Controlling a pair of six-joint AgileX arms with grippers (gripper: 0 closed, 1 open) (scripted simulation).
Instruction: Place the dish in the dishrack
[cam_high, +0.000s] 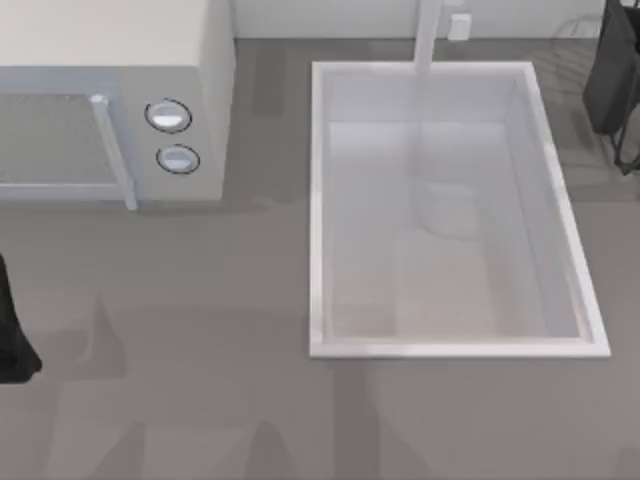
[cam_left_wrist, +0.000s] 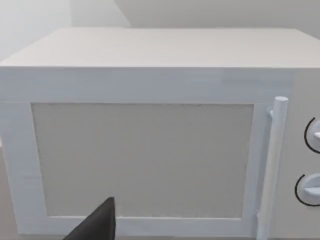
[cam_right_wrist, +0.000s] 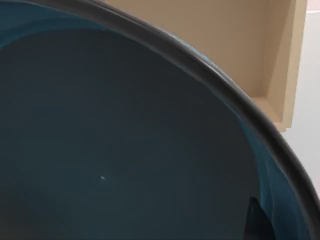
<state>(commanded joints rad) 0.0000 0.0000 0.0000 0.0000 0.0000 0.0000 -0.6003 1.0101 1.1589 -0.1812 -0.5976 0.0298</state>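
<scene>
your right wrist view has the dish (cam_right_wrist: 125, 150) very close up, teal-blue inside with a dark rim, and a dark finger tip (cam_right_wrist: 256, 220) sits right against it near the rim. you cannot tell if those fingers are clamped on it. behind the dish is a tan wall. from above, the right arm (cam_high: 615, 80) is out of view. your left arm (cam_high: 12, 340) is at the left edge, facing the white microwave (cam_left_wrist: 150, 150).
</scene>
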